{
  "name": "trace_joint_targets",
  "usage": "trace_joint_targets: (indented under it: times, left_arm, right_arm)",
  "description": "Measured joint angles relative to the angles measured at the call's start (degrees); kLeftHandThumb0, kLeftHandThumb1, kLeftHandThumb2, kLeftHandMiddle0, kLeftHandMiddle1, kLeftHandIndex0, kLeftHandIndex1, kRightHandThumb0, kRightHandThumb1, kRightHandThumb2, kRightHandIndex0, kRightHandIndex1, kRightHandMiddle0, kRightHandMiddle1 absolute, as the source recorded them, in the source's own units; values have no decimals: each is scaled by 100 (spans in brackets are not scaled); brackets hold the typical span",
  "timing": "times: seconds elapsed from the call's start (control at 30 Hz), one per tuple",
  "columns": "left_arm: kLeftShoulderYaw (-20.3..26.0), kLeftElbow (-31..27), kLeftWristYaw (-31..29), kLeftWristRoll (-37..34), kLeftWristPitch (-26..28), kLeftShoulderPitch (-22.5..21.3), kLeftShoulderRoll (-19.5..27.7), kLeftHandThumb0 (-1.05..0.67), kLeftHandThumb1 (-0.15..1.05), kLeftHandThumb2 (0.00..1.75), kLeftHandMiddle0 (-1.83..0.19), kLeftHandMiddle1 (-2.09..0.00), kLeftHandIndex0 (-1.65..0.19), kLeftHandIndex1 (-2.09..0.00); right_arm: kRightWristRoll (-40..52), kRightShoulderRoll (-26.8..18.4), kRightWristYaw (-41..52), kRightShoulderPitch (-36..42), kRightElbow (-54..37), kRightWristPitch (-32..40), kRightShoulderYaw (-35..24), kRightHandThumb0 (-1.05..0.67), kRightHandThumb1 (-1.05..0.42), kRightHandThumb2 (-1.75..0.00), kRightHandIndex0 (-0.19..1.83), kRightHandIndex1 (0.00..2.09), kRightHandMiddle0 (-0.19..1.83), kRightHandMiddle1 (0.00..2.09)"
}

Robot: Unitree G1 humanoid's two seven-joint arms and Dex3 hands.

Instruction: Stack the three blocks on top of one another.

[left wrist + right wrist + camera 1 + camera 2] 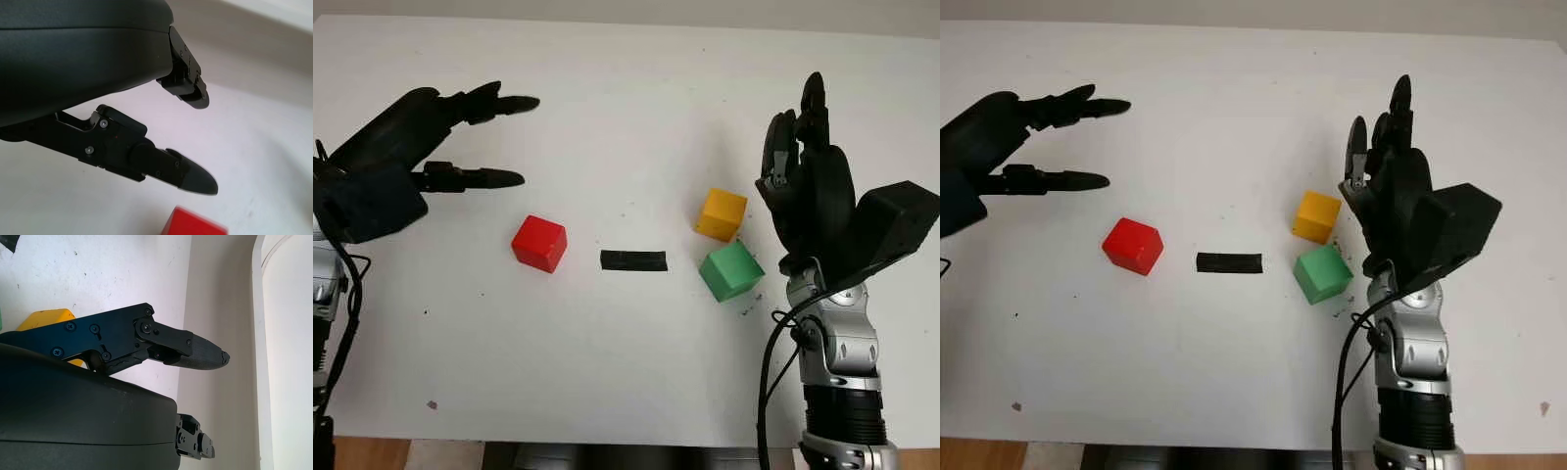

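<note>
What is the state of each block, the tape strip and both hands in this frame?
red block: on the table, alone, unstacked.
yellow block: on the table, unstacked, close behind the green one.
green block: on the table, unstacked.
black tape strip: flat between red and green blocks.
left hand: open, above the table behind the red block.
right hand: open, beside the yellow block.

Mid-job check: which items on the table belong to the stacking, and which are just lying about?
For the job:
red block
yellow block
green block
left hand, open, beyond the red block
right hand, open, beside the yellow block

Lying about:
black strip between the red and green blocks
</note>
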Motion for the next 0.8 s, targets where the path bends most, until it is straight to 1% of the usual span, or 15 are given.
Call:
trace_joint_targets:
  times: [0.1,0.2,0.3,0.43,0.57,0.8]
  left_arm:
    - [-122,-55,-188,147,-170,21,194,-70,89,4,-5,-4,-51,-10]
    - [-179,-94,-330,157,-307,31,306,-72,90,5,-4,-4,-51,-8]
    - [-243,-80,-398,193,-481,28,366,-78,93,6,-5,-5,-50,-7]
    - [-382,35,-392,341,-718,8,376,-81,95,7,-4,-5,-50,-6]
    - [-474,184,-230,482,-966,8,373,-82,95,6,-4,-5,-50,-6]
    - [-583,213,-130,629,-987,26,371,-82,95,5,-2,-5,-49,-5]
  right_arm:
    - [-20,0,9,-2,10,-35,1,-59,-105,-65,-19,0,-19,0]
    - [-21,22,-75,-3,9,-18,1,-60,-105,-62,-19,0,-19,0]
    - [-28,56,-152,-3,9,11,17,-58,-105,-64,-19,0,-19,0]
    - [-25,84,-193,-2,9,14,56,-56,-105,-66,-19,0,-19,0]
    - [-54,84,-211,-1,8,16,85,-57,-105,-66,-19,0,-19,0]
    - [-51,84,-205,10,4,29,80,-58,-105,-64,-19,0,-19,0]
